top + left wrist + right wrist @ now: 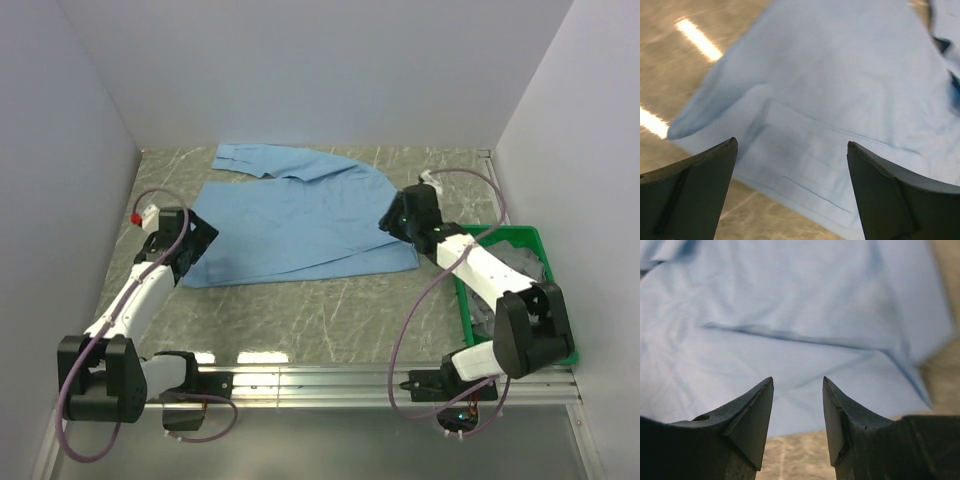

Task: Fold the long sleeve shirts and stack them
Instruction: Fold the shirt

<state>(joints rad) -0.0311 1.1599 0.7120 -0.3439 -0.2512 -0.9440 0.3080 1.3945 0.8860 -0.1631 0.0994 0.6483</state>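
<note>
A light blue long sleeve shirt lies spread flat on the marbled table, one sleeve folded across its far end. My left gripper hovers at the shirt's left edge, jaws wide open with nothing between them; in the left wrist view the shirt's hem lies below the fingertips. My right gripper hangs over the shirt's right edge, jaws partly open and empty; the right wrist view shows blue cloth beneath them with a crease running across.
A green bin with grey cloth inside stands at the right, beside my right arm. White walls close in the table on three sides. A metal rail runs along the near edge.
</note>
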